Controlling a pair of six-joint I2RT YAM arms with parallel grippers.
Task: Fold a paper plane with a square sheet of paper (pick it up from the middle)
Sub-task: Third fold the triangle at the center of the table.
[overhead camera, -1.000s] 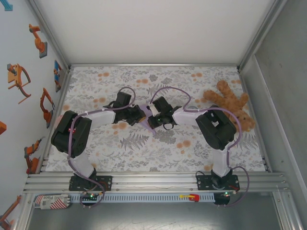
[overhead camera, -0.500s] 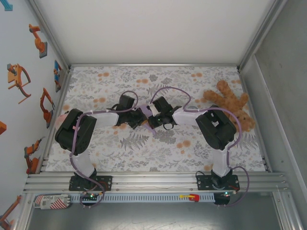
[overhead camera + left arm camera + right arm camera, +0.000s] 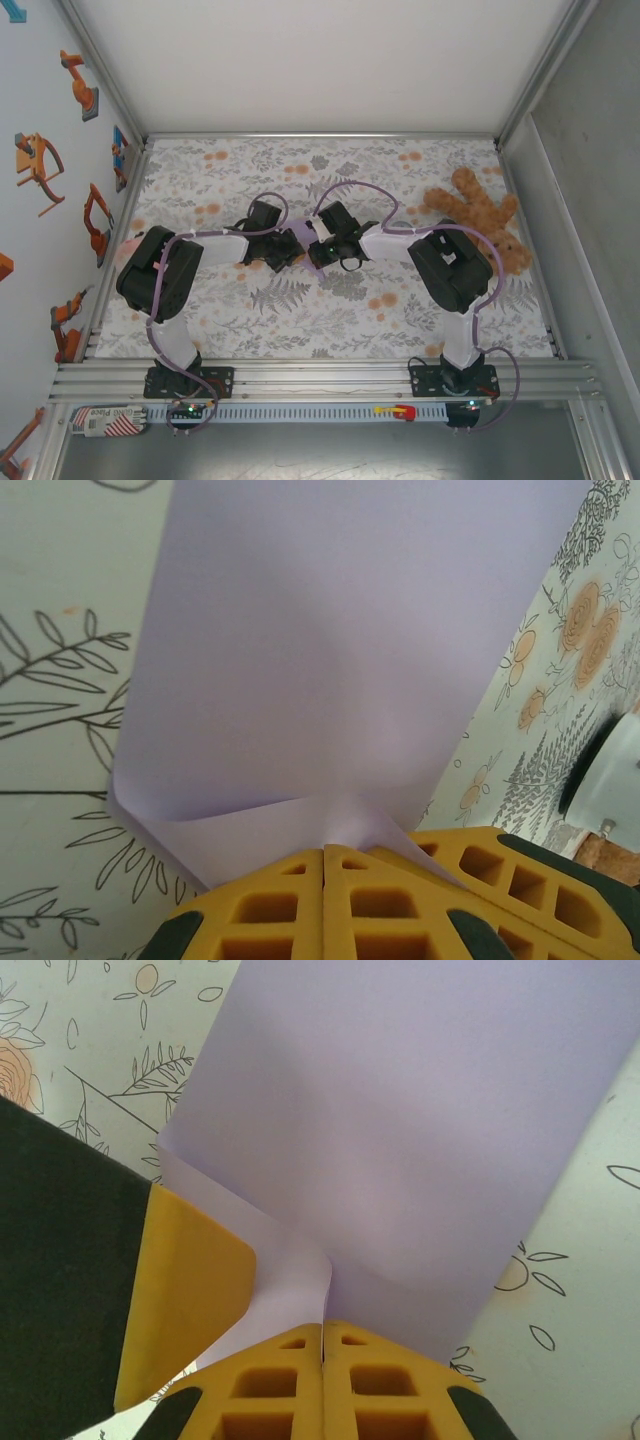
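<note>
My left tool (image 3: 279,250) is sitting near the middle of the flowered surface (image 3: 400,320), pointing right, its yellow fingers (image 3: 265,908) pressing together and pinching one end of the lavender sheet of paper (image 3: 296,240). The sheet is lying on the flowered surface, folded over, with a crease fanning out from my left pinch. My right tool (image 3: 324,248) is pointing left, just beside the left one, its fingers (image 3: 385,1390) also pressing together and pinching the same end of the sheet, a layer curling up at the pinch. A brown teddy bear (image 3: 480,228) is lying at the right edge, well apart from both tools
</note>
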